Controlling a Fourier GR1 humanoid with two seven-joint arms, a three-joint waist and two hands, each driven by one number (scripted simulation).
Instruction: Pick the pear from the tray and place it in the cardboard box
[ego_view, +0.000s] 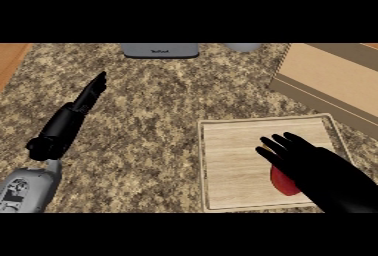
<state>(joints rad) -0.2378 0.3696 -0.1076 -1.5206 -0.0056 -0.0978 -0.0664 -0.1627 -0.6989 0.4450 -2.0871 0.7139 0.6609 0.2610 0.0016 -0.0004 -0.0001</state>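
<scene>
At lower right, we saw the right hand (319, 167) over the tray (221, 150), fingers spread, holding nothing, part-covering a red pear (281, 183) beneath. The left hand (87, 97) lay straight at left. The cardboard box (328, 75) sat upper right on the table (148, 100).

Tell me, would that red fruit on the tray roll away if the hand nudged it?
Probably a little: the pear looks rounded and smooth, so it might roll or slip. The tray has a raised rim that would likely stop it. The right hand hides most of it.
</scene>
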